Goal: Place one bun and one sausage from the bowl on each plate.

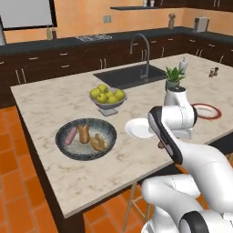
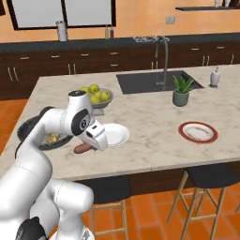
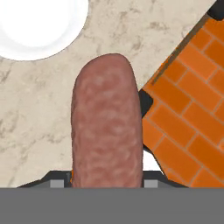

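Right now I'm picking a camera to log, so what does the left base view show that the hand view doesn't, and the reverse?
Left base view alone: the bowl holding a sausage and buns, the pedestal bowl of apples, the sink, the potted plant and the red-rimmed plate. Hand view alone: the sausage gripped in the gripper, close up, above the counter's edge with the orange floor beyond. Both: the plain white plate and the marble counter.
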